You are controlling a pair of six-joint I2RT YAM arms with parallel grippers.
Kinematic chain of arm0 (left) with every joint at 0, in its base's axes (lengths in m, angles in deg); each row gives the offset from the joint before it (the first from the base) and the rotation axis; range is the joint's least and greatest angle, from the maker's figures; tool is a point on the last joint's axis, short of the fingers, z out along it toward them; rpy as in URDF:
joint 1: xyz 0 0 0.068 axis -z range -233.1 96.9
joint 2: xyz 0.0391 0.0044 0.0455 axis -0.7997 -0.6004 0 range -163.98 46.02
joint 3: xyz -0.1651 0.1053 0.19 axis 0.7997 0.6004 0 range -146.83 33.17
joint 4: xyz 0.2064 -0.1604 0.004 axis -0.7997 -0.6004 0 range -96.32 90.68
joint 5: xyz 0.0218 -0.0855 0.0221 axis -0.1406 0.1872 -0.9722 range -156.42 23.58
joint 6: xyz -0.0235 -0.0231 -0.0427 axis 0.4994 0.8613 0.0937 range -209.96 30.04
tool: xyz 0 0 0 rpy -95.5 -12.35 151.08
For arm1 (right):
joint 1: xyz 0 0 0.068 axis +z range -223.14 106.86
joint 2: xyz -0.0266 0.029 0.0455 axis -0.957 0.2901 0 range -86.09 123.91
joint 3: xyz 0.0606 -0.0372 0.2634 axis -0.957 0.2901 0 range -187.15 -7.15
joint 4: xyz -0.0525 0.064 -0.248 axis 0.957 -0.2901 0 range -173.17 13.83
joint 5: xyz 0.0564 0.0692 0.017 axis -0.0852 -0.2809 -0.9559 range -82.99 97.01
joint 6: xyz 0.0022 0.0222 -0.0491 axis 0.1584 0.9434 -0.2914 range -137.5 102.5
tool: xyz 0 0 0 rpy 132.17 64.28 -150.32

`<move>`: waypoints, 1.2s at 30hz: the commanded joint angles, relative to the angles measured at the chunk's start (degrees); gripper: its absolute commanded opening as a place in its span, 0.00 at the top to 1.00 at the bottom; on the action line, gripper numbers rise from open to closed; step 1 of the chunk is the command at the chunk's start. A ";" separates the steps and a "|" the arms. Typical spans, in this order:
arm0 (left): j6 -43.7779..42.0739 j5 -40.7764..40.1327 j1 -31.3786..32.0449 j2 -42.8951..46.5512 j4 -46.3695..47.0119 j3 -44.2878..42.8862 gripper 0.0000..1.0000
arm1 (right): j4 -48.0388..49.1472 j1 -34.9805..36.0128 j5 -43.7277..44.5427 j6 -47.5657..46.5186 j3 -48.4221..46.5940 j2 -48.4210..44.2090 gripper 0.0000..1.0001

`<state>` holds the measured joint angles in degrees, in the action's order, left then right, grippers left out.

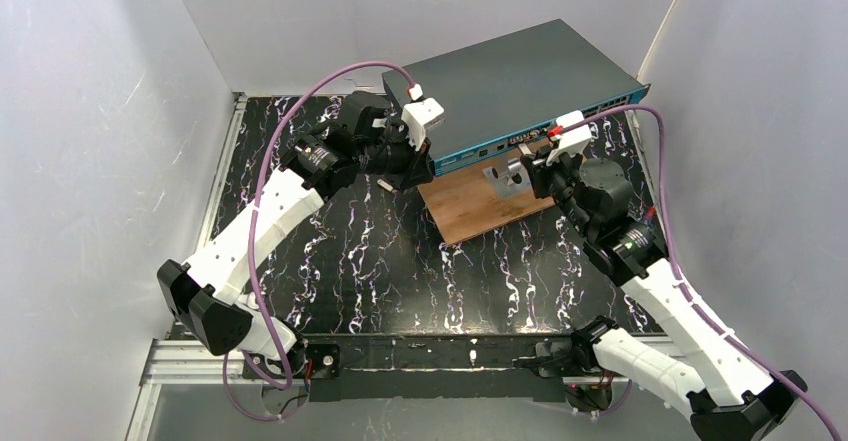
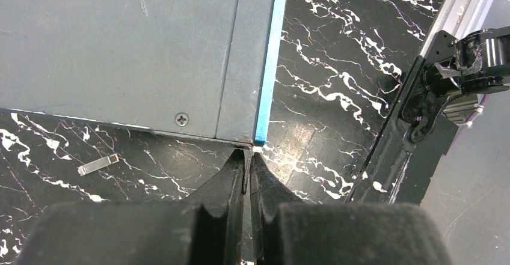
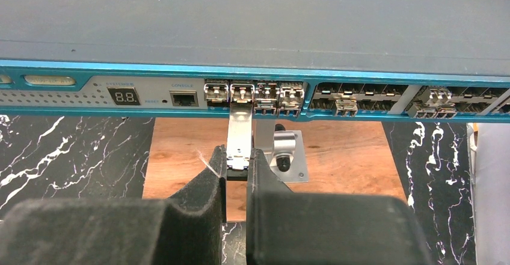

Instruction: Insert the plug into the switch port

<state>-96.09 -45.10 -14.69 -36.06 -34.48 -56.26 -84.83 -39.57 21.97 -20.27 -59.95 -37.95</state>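
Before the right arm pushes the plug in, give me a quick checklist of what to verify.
1. Grip: right gripper clamped on plug: ok.
2. Aim: plug tip at a switch socket mouth: ok.
3. Seating: most of plug outside the socket: not ok.
4. Brace: left gripper shut at switch corner, contact: cannot tell.
5. Path: bracket sits beside plug, not in front: ok.

I was working in a robot lab. Plain white walls (image 1: pixel 80 111) boxed in a black table top with white marble streaks (image 1: pixel 350 251). Two white and black robot arms (image 1: pixel 265 216) were bolted to a silver metal rail (image 1: pixel 180 361) at its edge. A flat dark grey metal switch with a teal front (image 1: pixel 520 66) sat there.
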 commanded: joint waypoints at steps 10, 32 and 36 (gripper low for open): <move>-0.19 -2.51 -0.29 1.01 1.67 -1.93 1.00 | 5.81 0.14 2.69 2.41 -1.87 2.56 0.99; 0.17 -2.02 -0.36 1.57 1.84 -1.44 1.00 | 8.95 0.14 6.44 6.13 -5.17 5.49 0.62; 0.66 -2.59 -0.38 1.65 1.93 -1.54 1.00 | 2.26 0.18 6.67 5.97 -6.90 3.25 0.46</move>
<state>-96.05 -45.31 -14.71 -36.04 -34.50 -56.26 -81.45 -39.31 26.39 -15.09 -62.79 -31.87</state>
